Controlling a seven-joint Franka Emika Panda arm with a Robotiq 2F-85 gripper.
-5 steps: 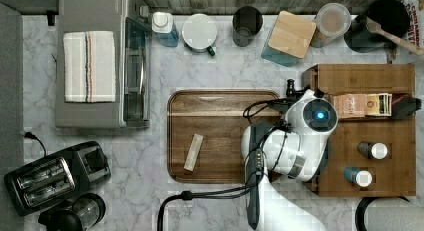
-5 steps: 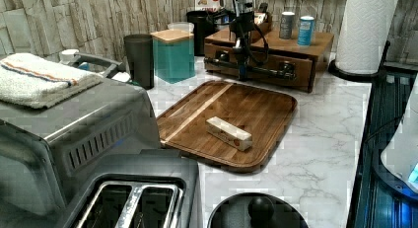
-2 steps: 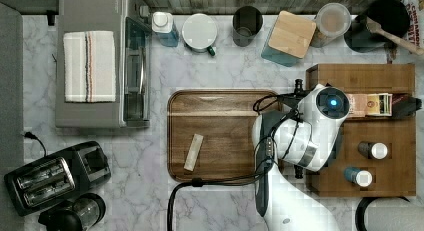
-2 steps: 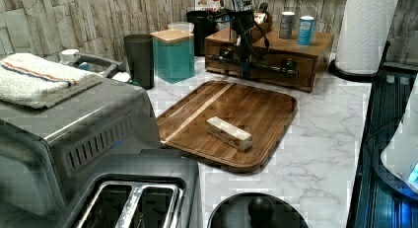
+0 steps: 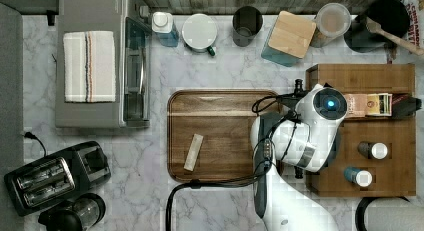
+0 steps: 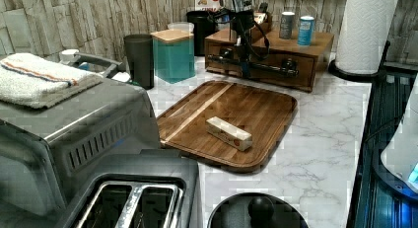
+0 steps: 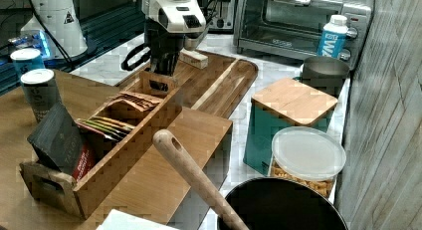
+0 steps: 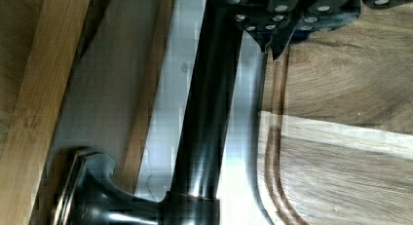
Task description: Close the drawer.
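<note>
The drawer [image 6: 266,66] sits in the bamboo organizer [image 5: 370,76] on the top view's right. In the left view its front looks almost flush with the organizer body. A dark metal bar handle [image 8: 209,113] runs across the drawer front [image 8: 29,98], and one handle post [image 5: 299,84] pokes out beside my arm. My gripper [image 6: 242,57] points down at the middle of the handle, on the tray side of the bar. Its fingertips [image 8: 267,42] are together and shut on nothing, right against the bar. My white wrist [image 5: 320,126] hides the drawer from above.
A dark wooden tray [image 5: 220,136] holding a small pale block [image 5: 193,152] lies just in front of the drawer. Two cans [image 6: 296,26] and a tea caddy [image 7: 119,125] stand on the organizer. A teal canister [image 6: 173,55], toaster oven [image 5: 95,66] and paper towel roll [image 6: 367,30] stand around.
My arm has moved toward the top view's right, and the drawer handle has gone with it, so the drawer front now sits closer to the organizer.
</note>
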